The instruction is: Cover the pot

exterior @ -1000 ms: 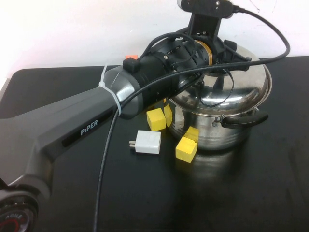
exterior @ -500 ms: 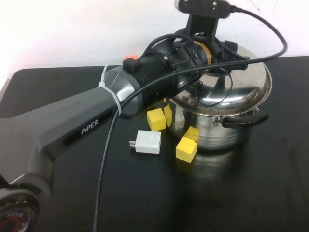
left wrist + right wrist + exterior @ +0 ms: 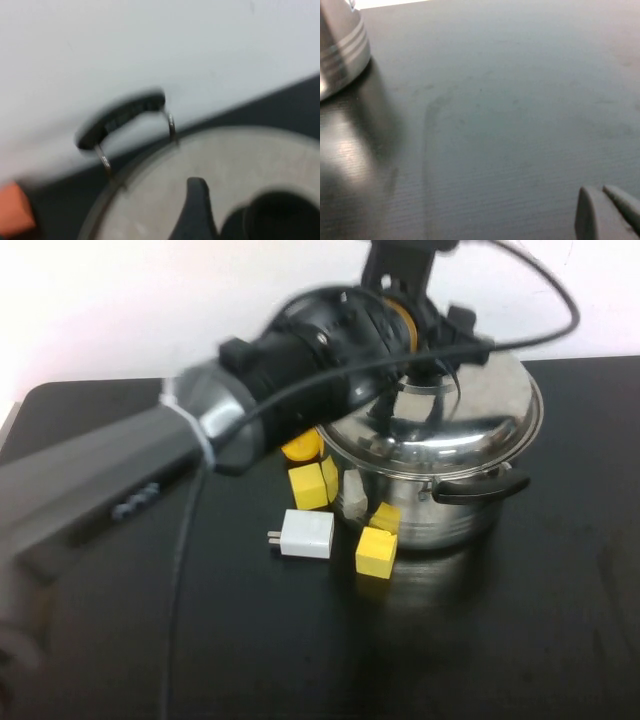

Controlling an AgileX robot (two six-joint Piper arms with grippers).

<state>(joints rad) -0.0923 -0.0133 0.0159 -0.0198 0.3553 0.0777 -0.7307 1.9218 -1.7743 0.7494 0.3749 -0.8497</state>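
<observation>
A: Where was the pot (image 3: 440, 510) seen?

B: It was pictured on the black tabletop (image 3: 520, 640), toward the far edge and right of the middle. The domed steel lid (image 3: 470, 420) was seated on top of it, and one black side handle (image 3: 478, 488) was turned toward the near right.

A: And the left hand (image 3: 425, 405)?

B: It was held just above the lid, over the knob (image 3: 280, 217). In the left wrist view one dark finger (image 3: 197, 210) was seen beside the knob with a gap between them, so the fingers were judged to be apart and nothing was gripped. The pot's far handle (image 3: 120, 119) was caught against the white wall.

A: What else was recorded?

B: Yellow blocks (image 3: 375, 551) and a white charger plug (image 3: 305, 534) were found beside the pot, on its left and near side.

A: The right hand (image 3: 607, 212)?

B: Only its fingertips were shown, low over bare tabletop, well apart from the pot. They were seen pressed together.
</observation>
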